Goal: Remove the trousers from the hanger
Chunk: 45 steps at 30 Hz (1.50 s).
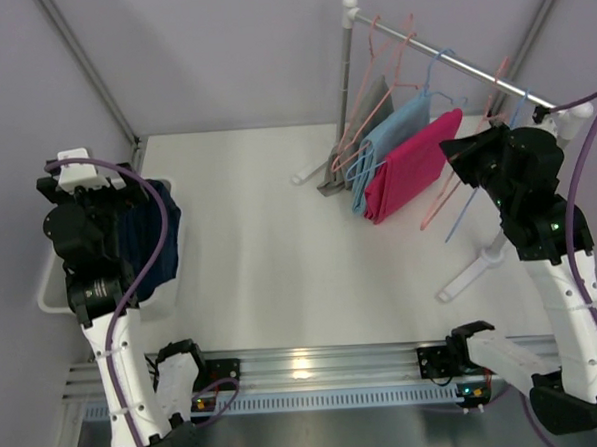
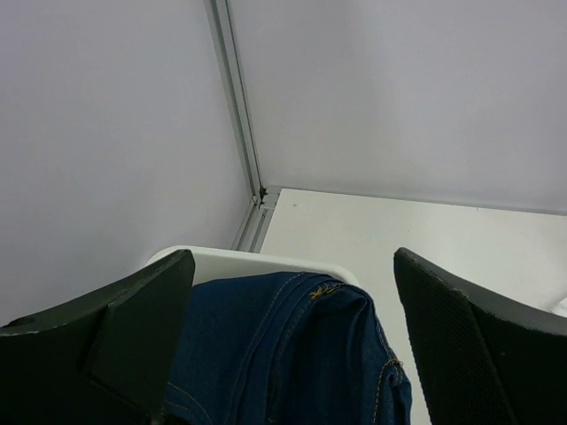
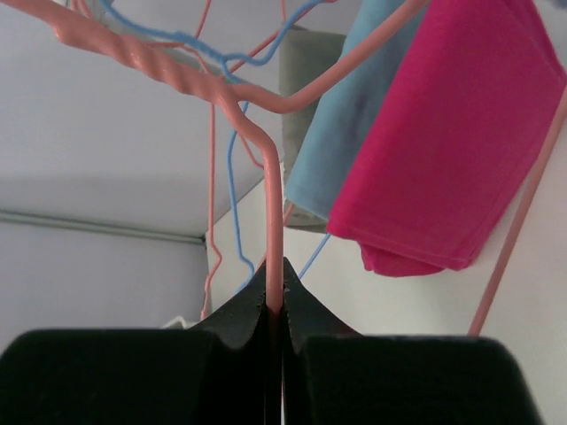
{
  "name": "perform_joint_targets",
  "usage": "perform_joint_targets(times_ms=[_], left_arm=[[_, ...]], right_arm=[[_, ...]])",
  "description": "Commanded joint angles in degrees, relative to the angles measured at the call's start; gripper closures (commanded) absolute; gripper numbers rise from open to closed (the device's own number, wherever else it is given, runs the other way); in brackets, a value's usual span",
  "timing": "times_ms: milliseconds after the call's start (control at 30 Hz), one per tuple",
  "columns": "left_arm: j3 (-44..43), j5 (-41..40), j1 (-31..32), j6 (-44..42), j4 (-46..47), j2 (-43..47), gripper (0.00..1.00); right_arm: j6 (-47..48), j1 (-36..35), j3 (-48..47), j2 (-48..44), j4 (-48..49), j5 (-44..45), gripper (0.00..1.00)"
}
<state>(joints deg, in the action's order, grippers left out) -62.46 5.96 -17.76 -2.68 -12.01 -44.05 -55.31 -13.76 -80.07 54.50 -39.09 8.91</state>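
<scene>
At the bench's far right corner the right gripper (image 3: 275, 297) is clenched on a pink hanger (image 3: 273, 212), with the magenta trousers (image 3: 461, 150) draped just beside it. A firm, steady hold would let the cloth slide off cleanly. The left gripper (image 2: 292, 301) hangs released over the navy trousers (image 2: 266, 363) at the left edge.

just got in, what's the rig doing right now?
The right gripper is shut on the wire of a pink hanger at the rack. Beside it hang the magenta trousers, a light blue cloth and a grey cloth. The left gripper hangs open over a white bin holding dark blue trousers.
</scene>
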Motion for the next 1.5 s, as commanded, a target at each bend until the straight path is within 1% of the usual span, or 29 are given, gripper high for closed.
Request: perform_joint_targets(times_ms=[0, 33, 167, 433, 500, 533, 567, 600, 633, 733, 767, 867, 933, 967, 1033, 1100, 1200, 1233, 1333, 1400, 1467], left_arm=[[-1.53, 1.69, -0.26, 0.21, 3.13, -0.24, 0.01], [-1.53, 2.04, -0.26, 0.30, 3.05, -0.59, 0.01], [-1.62, 2.22, -0.26, 0.31, 3.57, -1.21, 0.01], [-0.74, 2.04, -0.26, -0.05, 3.92, -1.56, 0.01], [-0.82, 2.22, -0.17, 0.13, 3.92, -1.65, 0.01], [-0.74, 2.30, -0.17, 0.22, 3.92, -1.56, 0.01], [-0.82, 2.22, -0.26, 0.22, 3.84, -1.56, 0.01], [-0.91, 2.30, -0.26, 0.39, 3.75, -1.56, 0.01], [-0.91, 2.31, -0.26, 0.39, 3.66, -1.56, 0.01], [-1.18, 2.39, -0.26, 0.66, 3.49, -1.47, 0.01], [-1.26, 2.48, -0.26, 0.83, 3.49, -1.39, 0.01], [-1.44, 2.74, -0.26, 1.27, 3.22, -1.04, 0.01], [-1.53, 2.92, -0.26, 1.53, 3.13, -0.86, 0.01], [-1.44, 3.09, -0.26, 1.80, 3.05, -0.69, 0.01], [-1.44, 3.27, -0.17, 2.06, 2.96, -0.51, 0.01], [-1.53, 3.54, -0.17, 2.50, 2.70, -0.42, 0.01], [-1.70, 3.80, -0.26, 2.50, 2.61, -0.42, 0.01], [-1.79, 3.89, -0.26, 4.15, 2.69, -0.51, 0.01], [-1.79, 4.06, -0.26, 4.79, 2.61, -0.42, 0.01], [-1.88, 4.33, -0.26, 5.05, 2.61, -0.68, 0.01], [-1.97, 4.24, -0.26, 5.31, 2.34, -0.68, 0.01]], right_arm=[[-1.29, 4.78, -2.11, 1.39, 4.28, -0.11, 1.00], [-1.73, 6.88, -1.93, 1.66, 4.37, -1.68, 1.00], [-3.22, 11.20, 0.43, 2.36, 5.60, -5.47, 1.00], [-2.52, 12.18, 5.36, -0.18, 8.59, -12.15, 1.00], [-2.26, 12.09, 6.68, -1.14, 8.59, -12.51, 0.99], [-2.00, 12.09, 7.29, -1.41, 8.25, -12.77, 0.96], [-1.82, 12.09, 7.56, -2.11, 7.98, -12.86, 0.85], [-1.65, 12.18, 7.82, -2.47, 7.89, -13.12, 0.77], [-1.38, 12.09, 8.17, -2.73, 7.98, -14.00, 0.63], [-0.33, 12.09, 8.35, -4.05, 7.98, -16.71, 0.42], [0.02, 12.18, 8.35, -4.75, 7.98, -17.34, 0.32], [1.60, 12.09, 8.70, -6.24, 6.58, -19.19, 0.19], [3.44, 12.09, 8.88, -8.26, 5.70, -20.15, 0.16], [4.06, 12.09, 8.97, -9.84, 4.30, -20.16, 0.13], [6.34, 12.18, 8.80, -11.51, 3.15, -20.42, 0.09], [8.02, 12.09, 8.79, -14.24, 1.75, -20.51, 0.01], [11.71, 12.09, 7.57, -16.61, -0.89, -19.37, 0.01], [12.67, 12.09, 6.43, -16.71, -4.29, -17.89, 0.01], [15.05, 12.09, 5.02, -17.06, -8.88, -17.08, 0.01], [15.67, 12.09, 5.01, -17.41, -9.07, -17.87, 0.01], [16.02, 12.18, 5.01, -17.93, -7.59, -20.67, 0.01]])
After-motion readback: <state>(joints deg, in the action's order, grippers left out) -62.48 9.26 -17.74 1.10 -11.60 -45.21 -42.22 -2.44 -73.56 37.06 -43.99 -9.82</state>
